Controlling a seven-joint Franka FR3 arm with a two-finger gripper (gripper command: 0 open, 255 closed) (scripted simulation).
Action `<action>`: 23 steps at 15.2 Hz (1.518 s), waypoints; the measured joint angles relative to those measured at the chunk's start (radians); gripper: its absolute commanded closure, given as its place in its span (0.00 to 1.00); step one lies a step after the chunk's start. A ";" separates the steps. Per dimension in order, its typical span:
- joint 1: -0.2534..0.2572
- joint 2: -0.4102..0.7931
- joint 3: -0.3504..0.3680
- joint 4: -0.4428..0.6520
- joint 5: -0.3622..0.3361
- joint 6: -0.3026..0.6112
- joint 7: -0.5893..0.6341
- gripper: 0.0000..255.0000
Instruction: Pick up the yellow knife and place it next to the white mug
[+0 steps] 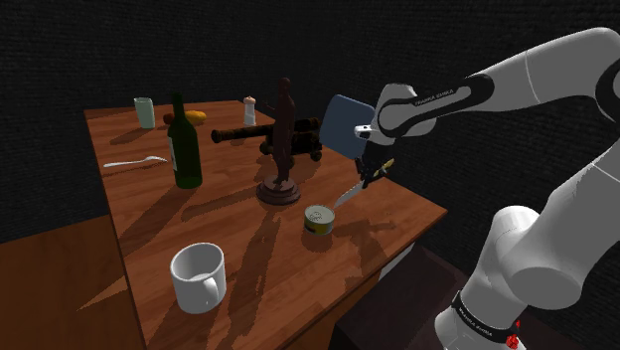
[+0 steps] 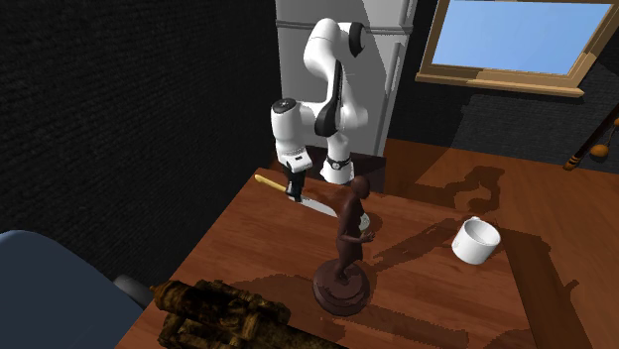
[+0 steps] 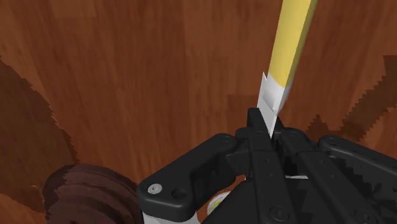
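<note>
My gripper [image 1: 370, 175] is shut on the knife [image 1: 356, 186] near the table's right edge in the shoulder view. The knife has a yellow handle [image 3: 291, 39] and a pale blade [image 3: 270, 100]. The fingers clamp the blade close to the handle, and the handle sticks out past them. In the second exterior view the gripper [image 2: 294, 191] holds the knife [image 2: 315, 205] roughly level over the wood, behind the statue. The white mug [image 1: 199, 276] stands upright near the table's front edge, well away from the gripper, and it is the same mug [image 2: 476, 240] at the second exterior view's right.
A dark statue [image 1: 281, 149] on a round base stands mid-table with a small can [image 1: 318, 219] in front of it. A green bottle [image 1: 184, 149], a spoon [image 1: 134, 161], a model cannon [image 1: 260, 133] and a blue object [image 1: 348, 124] lie further back. The table edge [image 1: 427, 214] is close to the gripper.
</note>
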 measured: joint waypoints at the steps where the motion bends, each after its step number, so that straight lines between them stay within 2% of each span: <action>1: -0.001 -0.007 0.003 0.008 -0.003 -0.015 0.003 1.00; 19: -0.006 -0.089 0.046 0.188 -0.023 -0.270 0.045 1.00; 23: 0.004 -0.132 0.093 0.156 -0.024 -0.280 0.105 1.00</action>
